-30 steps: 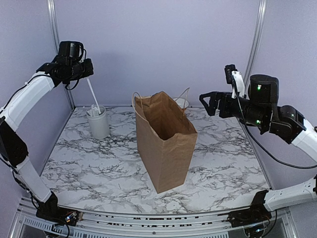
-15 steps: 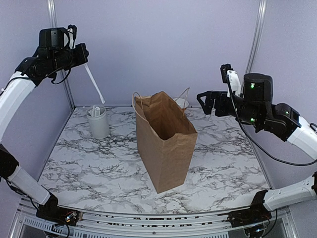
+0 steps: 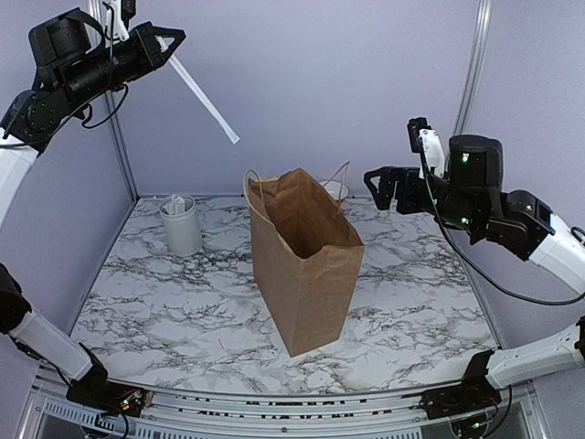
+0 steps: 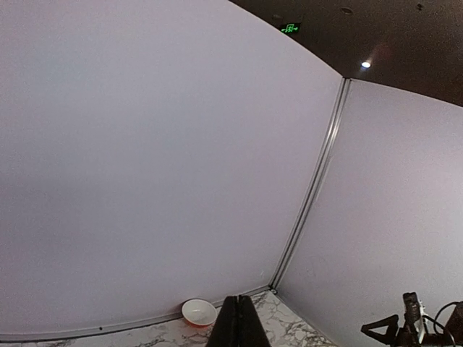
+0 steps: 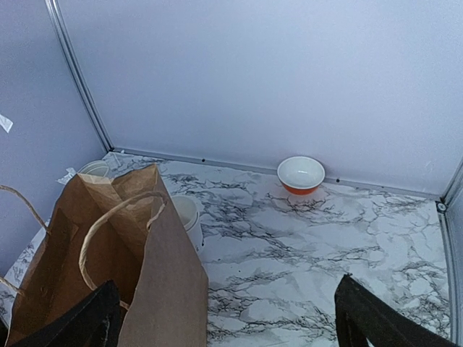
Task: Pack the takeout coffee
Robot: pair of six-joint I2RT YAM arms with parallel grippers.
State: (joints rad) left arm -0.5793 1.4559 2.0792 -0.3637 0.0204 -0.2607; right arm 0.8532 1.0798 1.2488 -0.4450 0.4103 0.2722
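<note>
The left jaws (image 3: 172, 38) are closed on a white stick (image 3: 206, 96), high up near the back wall. The right jaws (image 3: 375, 192) are wide open and hold nothing, up beside the bag (image 3: 306, 274) on the worktop (image 3: 183, 302). The coffee is hidden; I cannot tell where it is.

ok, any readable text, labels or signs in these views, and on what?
No text can be read in any view.
Green lit sign on the ceiling, left wrist view: too small and blurred to read.
Paper bag: plain, no print visible.
White holder: no lettering visible.
White stick in the left pincer: no print visible.
</note>
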